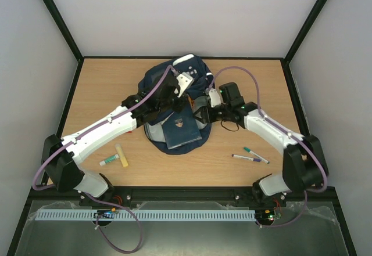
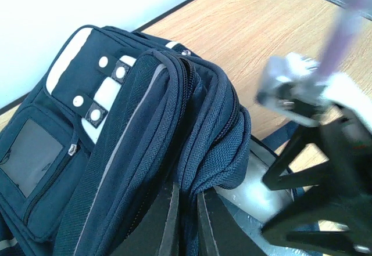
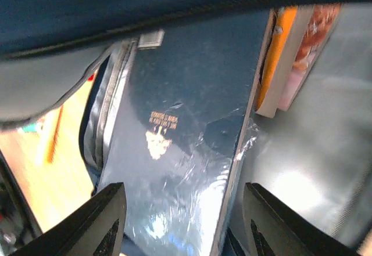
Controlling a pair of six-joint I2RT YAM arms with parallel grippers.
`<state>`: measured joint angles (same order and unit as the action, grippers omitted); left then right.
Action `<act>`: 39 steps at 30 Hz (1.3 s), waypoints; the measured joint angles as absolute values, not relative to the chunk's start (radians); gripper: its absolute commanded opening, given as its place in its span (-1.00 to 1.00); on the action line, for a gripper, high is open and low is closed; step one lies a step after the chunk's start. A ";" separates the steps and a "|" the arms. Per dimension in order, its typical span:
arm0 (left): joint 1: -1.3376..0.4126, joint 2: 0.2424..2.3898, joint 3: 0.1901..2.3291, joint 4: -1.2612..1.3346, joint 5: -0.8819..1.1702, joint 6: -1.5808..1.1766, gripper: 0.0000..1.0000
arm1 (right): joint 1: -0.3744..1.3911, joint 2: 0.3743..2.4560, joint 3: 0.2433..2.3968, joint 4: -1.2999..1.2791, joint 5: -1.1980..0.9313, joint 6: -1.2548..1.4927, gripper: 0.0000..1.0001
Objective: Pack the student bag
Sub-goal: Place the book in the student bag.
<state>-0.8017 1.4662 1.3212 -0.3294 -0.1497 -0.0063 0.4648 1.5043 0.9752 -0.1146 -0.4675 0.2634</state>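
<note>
Where the wooden surface (image 1: 99, 87) lies nearest the arm bases, a green-capped marker (image 1: 108, 162) and a yellow stick (image 1: 122, 155) sit to the left and two pens (image 1: 246, 158) to the right. Farther in, the right claw (image 3: 185, 189) hangs spread wide above a dark-blue notebook (image 3: 174, 151) lying in the open mouth of the student bag (image 2: 116, 151), which sits at mid-surface. Beyond that, the left claw (image 2: 187, 192) is pressed together on a fold of fabric at the bag's zipped edge.
</note>
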 measured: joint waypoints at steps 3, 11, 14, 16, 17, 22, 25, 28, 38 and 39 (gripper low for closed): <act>-0.802 1.465 1.320 -0.329 -0.150 -0.006 -0.95 | 0.464 1.379 0.948 -0.166 -0.457 0.127 -0.05; -0.802 1.465 1.320 -0.329 -0.142 -0.007 -0.95 | 0.579 1.228 0.851 -0.325 -0.467 -0.273 -0.26; -0.802 1.465 1.320 -0.330 -0.139 -0.007 -0.95 | 0.699 1.207 0.792 -0.362 -0.400 -0.385 -0.25; -0.802 1.465 1.320 -0.329 -0.138 -0.008 -0.95 | 0.776 1.210 0.781 -0.376 -0.338 -0.430 -0.24; -0.802 1.465 1.320 -0.330 -0.137 -0.008 -0.95 | 0.813 1.214 0.781 -0.378 -0.300 -0.449 -0.24; -0.802 1.465 1.320 -0.329 -0.134 -0.008 -0.95 | 0.912 1.267 0.830 -0.356 -0.110 -0.516 -0.22; -0.801 1.465 1.320 -0.330 -0.130 -0.009 -0.95 | 0.952 1.309 0.861 -0.317 -0.009 -0.561 -0.17; -0.790 1.465 1.320 -0.330 -0.121 -0.012 -0.95 | 0.996 1.355 0.880 -0.279 0.066 -0.600 -0.12; -0.768 1.465 1.320 -0.330 -0.083 -0.026 -0.95 | 1.112 1.482 0.902 -0.176 0.222 -0.693 0.00; -0.768 1.465 1.320 -0.330 -0.080 -0.027 -0.95 | 1.118 1.500 0.908 -0.167 0.232 -0.696 0.00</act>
